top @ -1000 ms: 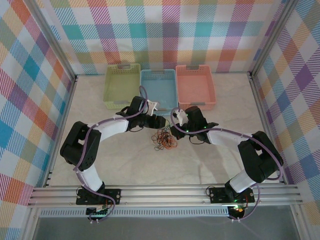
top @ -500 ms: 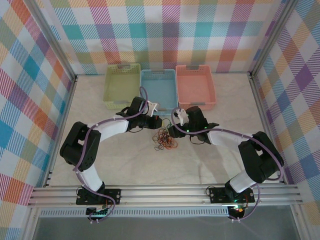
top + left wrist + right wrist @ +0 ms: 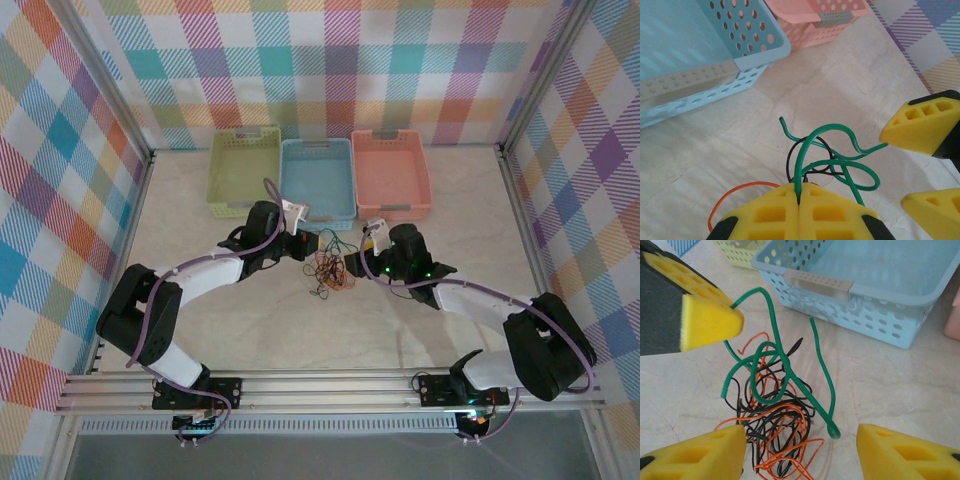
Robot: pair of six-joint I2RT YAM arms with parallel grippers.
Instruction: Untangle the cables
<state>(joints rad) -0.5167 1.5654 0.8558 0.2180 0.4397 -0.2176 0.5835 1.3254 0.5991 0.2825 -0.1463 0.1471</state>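
2 states: left end effector [image 3: 799,200] pinches green cable [image 3: 799,170], right end effector [image 3: 800,439] gapes empty.

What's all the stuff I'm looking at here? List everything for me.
pale green basket: one, left of the far row
blue basket: one, middle of the row
pink basket: one, right of the row
green cable: one, looped over the tangle
tangled cables: several, orange and black, heaped between the grippers
table: one, pale stone look
walls: multicoloured checks, around the table
left gripper: yellow pads, shut on the green cable
right gripper: yellow pads, open, at the tangle
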